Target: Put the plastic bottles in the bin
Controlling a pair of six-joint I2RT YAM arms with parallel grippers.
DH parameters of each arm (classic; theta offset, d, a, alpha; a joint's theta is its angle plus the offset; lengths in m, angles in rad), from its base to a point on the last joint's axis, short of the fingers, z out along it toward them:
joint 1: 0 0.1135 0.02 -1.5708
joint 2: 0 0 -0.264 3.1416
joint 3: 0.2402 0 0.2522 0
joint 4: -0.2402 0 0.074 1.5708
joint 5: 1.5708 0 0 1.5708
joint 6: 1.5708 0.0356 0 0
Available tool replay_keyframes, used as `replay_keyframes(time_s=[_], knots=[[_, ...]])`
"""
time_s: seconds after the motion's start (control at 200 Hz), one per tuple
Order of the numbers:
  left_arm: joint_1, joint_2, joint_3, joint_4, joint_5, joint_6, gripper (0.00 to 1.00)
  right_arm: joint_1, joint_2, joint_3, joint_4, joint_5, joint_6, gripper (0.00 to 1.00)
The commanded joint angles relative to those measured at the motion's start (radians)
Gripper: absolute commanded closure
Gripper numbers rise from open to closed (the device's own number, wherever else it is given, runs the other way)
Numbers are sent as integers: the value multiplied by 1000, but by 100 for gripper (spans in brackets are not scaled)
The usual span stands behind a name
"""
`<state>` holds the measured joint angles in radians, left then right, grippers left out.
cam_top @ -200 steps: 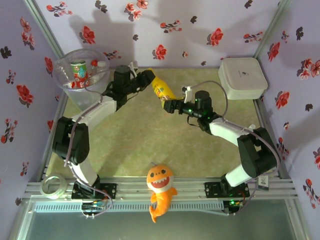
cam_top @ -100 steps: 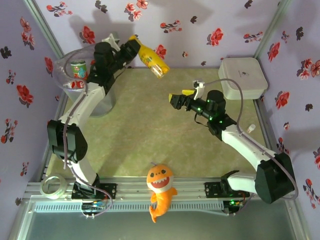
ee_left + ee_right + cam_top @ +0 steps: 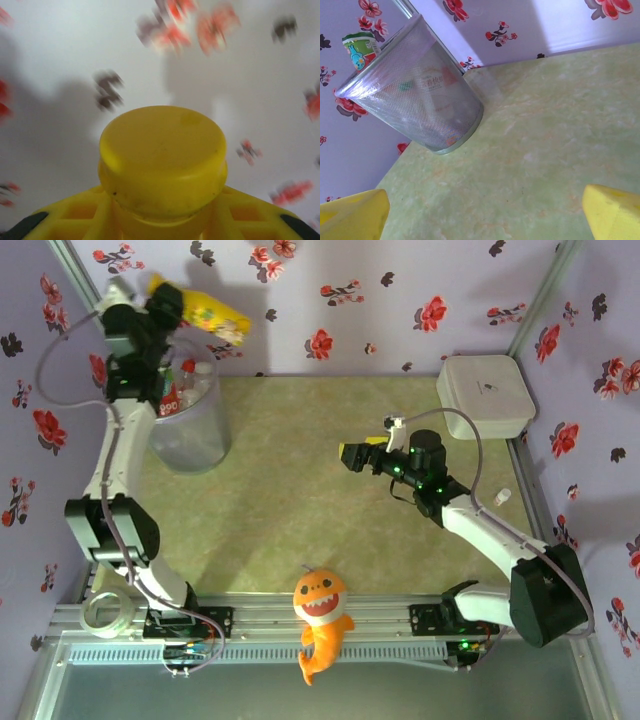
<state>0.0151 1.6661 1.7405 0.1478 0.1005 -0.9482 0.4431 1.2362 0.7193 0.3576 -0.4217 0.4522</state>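
Note:
My left gripper [image 3: 168, 302] is raised high at the back left, shut on the yellow bottle [image 3: 215, 316], which lies tilted, its far end pointing right. The left wrist view shows the bottle's yellow cap [image 3: 162, 150] close up, with the yellow fingers [image 3: 60, 222] on either side of it. Below stands the translucent bin [image 3: 195, 435] holding several red-labelled bottles [image 3: 188, 380]. My right gripper [image 3: 352, 455] hovers open and empty over the middle of the mat. Its wrist view looks at the bin [image 3: 415, 95], and a green-topped bottle [image 3: 360, 47] pokes above the rim.
A white square lidded box [image 3: 487, 395] sits at the back right corner. An orange plush fish [image 3: 320, 620] hangs over the front rail. A tape roll [image 3: 107, 610] lies on the rail at front left. Floral walls close in three sides.
The left arm has lifted the yellow bottle up and to the left, from mid-table to high beside the bin. The right gripper drew back slightly.

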Motion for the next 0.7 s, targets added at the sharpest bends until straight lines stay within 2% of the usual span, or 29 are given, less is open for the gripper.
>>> replay_keyframes(time_s=[0.0,0.13,0.275,0.555,0.695], knots=[[79,-114,-18,62,-142,32,100,-4,8,-15,-22,6,-31,1],[154,-147,-27,35,-204,69,100,-5,25,-15,-21,3,-35,1],[197,-155,-19,-23,-255,136,100,-4,29,-16,-28,9,-43,1],[212,-86,-26,-61,-260,104,100,-4,10,1,-82,-2,-62,1],[202,-80,-40,-96,-284,158,100,-4,-23,-6,-121,29,-84,1]])
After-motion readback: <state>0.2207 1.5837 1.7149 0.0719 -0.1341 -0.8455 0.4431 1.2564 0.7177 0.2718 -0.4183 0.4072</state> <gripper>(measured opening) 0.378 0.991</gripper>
